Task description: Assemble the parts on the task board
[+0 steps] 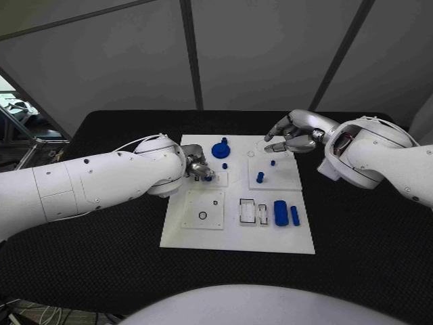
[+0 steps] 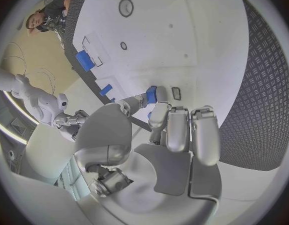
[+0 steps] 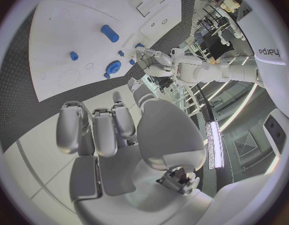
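Head view. The white task board (image 1: 238,227) lies in the middle of the black table (image 1: 373,237). The left hand (image 1: 198,168) rests over the board's left side, its fingertips closed on a small blue part (image 1: 209,178). The right hand (image 1: 293,133) hovers above the board's far right corner, fingers curled inward and holding nothing. On the board's far half stand a round blue knob (image 1: 220,150), a small blue peg (image 1: 272,163) and an upright blue pin (image 1: 260,177); near the board's right edge lie a thick blue cylinder (image 1: 280,212) and, just beside it, a slimmer blue rod (image 1: 295,215) (parallel, not touching).

Left wrist view. The left hand (image 2: 172,135) pinches the small blue part (image 2: 151,94) between thumb and fingers, directly over the task board (image 2: 182,40).

Right wrist view. The right hand (image 3: 129,135) has its fingers bent and close together, with nothing between them, well apart from the task board (image 3: 69,30). The round blue knob (image 3: 112,67) and the left hand (image 3: 152,61) appear beyond it.
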